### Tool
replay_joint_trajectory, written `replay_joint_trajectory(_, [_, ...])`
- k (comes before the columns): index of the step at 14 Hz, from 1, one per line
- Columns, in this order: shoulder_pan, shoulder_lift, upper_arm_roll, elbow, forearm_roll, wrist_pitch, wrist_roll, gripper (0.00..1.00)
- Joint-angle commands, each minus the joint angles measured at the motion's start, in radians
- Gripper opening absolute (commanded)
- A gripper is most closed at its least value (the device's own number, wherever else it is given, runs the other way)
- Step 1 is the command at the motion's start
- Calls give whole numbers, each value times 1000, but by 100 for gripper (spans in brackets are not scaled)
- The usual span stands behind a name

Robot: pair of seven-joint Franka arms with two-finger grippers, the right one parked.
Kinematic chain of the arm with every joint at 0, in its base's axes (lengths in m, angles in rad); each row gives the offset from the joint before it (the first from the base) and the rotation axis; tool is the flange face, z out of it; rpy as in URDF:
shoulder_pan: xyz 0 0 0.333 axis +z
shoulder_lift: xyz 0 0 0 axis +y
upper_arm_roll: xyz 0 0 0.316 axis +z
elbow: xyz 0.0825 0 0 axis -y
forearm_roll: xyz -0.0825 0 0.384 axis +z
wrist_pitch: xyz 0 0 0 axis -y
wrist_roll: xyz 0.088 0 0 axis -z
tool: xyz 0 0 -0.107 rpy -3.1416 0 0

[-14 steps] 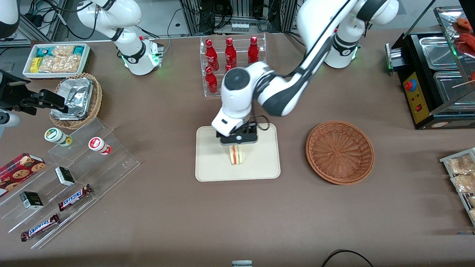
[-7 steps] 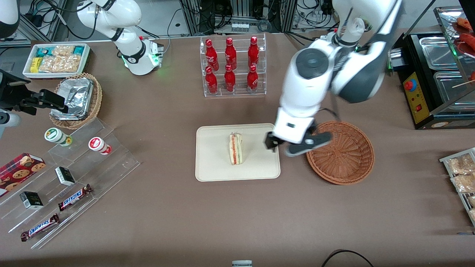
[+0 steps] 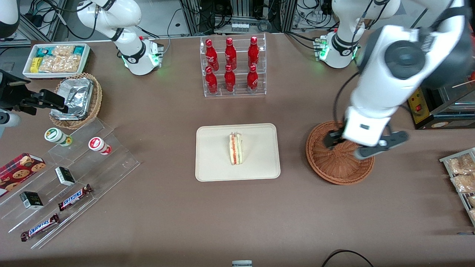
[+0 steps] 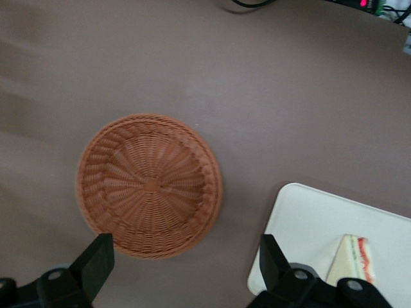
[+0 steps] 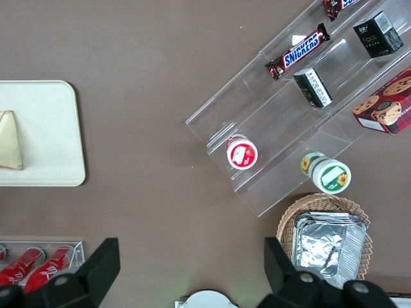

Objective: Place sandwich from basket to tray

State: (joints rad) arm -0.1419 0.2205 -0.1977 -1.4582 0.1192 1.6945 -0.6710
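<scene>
The gripper (image 3: 365, 145) is hanging above the basket (image 3: 334, 168), on the side of it toward the working arm's end of the table, and its two fingers are standing wide apart with nothing between them. The basket under it is showing only bare wicker (image 4: 149, 184). The sandwich (image 3: 235, 148) is lying on its side near the middle of the tray (image 3: 207, 168), well apart from the gripper, toward the parked arm's end of the table. Judging from this, the placing step is finished and the arm is in the retreat step. I think the next move is only asking the arm to rise clear, without touching the basket rim or disturbing the tray.
</scene>
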Motion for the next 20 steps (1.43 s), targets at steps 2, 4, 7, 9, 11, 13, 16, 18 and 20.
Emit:
replay_joint_trajectory(2, [129, -133, -8, -97, -39, -62, 259, 100])
replay_joint_trajectory(4, [212, -187, -8, -154, -78, -61, 386, 100])
replay_joint_trajectory(7, [271, -240, -6, -192, -82, -71, 494, 100])
replay_joint_trajectory(9, [292, -251, -2, -202, -82, -76, 534, 100])
replay_joint_trajectory(11, [306, -300, 0, -250, -87, -84, 588, 100])
replay_joint_trajectory(13, [309, -317, 15, -260, -113, -85, 593, 100])
replay_joint_trajectory(16, [214, -259, 112, -185, -113, -84, 594, 100])
replay_joint_trajectory(18, [182, -209, 124, -110, -101, -91, 593, 100])
replay_joint_trajectory(20, [182, -170, 124, -61, -101, -91, 593, 100])
